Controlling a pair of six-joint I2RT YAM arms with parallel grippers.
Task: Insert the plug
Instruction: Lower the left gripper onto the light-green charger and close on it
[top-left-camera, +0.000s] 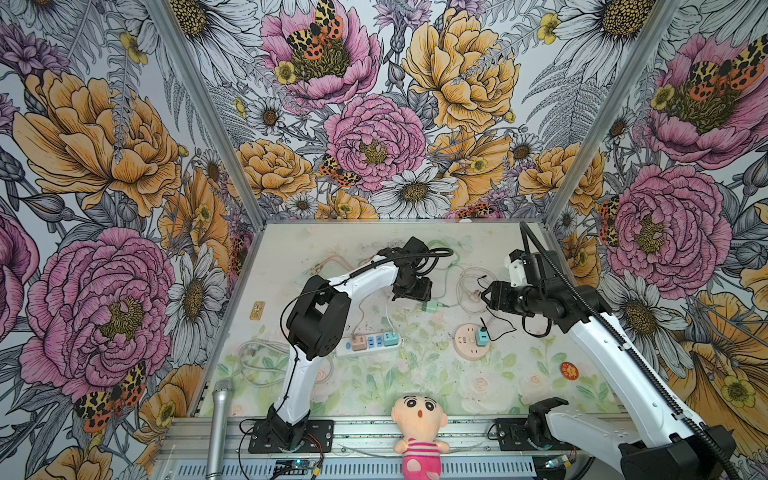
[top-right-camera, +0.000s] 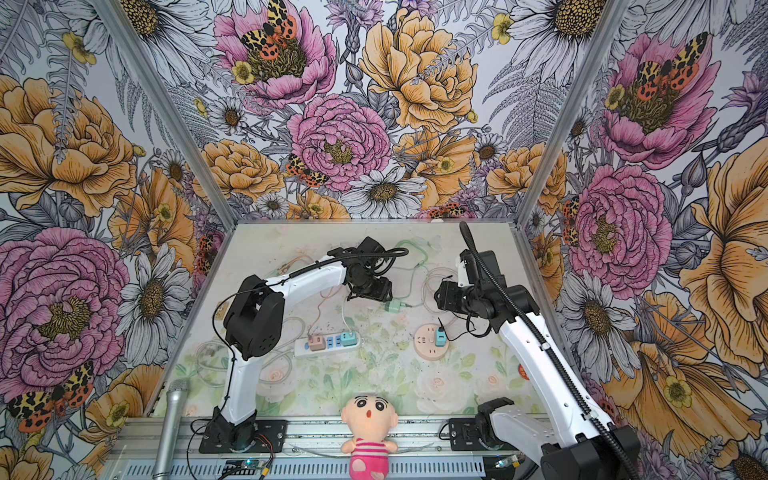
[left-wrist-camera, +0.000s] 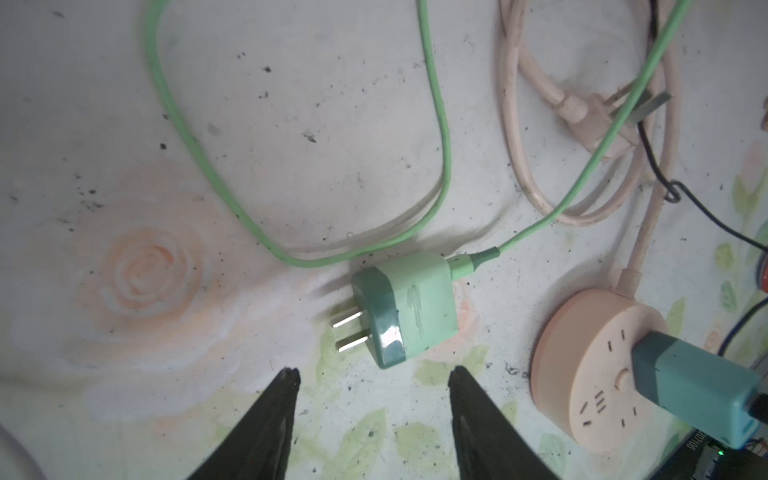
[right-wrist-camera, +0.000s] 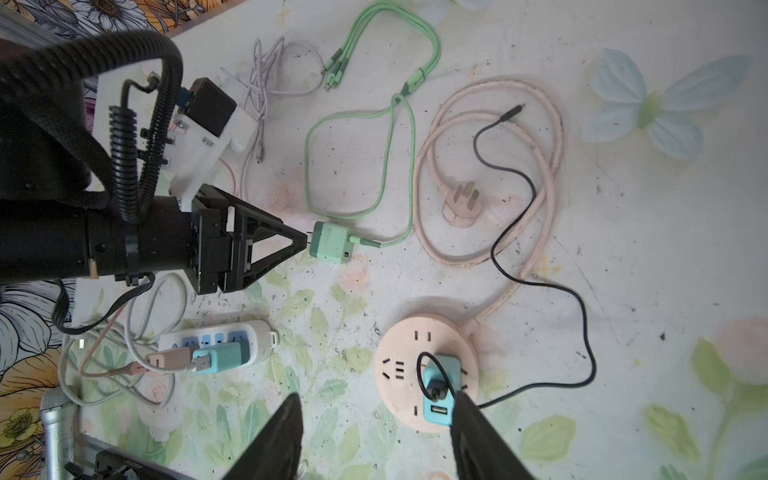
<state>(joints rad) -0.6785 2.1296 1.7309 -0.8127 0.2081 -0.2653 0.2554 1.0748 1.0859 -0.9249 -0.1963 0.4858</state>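
Now I see my left claw (left-wrist-camera: 372, 369) spread wide beside the small green plastic plug (left-wrist-camera: 415, 316); my right claw (right-wrist-camera: 377, 395) is spread too.

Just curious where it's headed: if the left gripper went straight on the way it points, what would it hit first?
Most likely the green plug, lying on the table just ahead with its prongs toward the left gripper. Height is hard to judge, so it could skim over.
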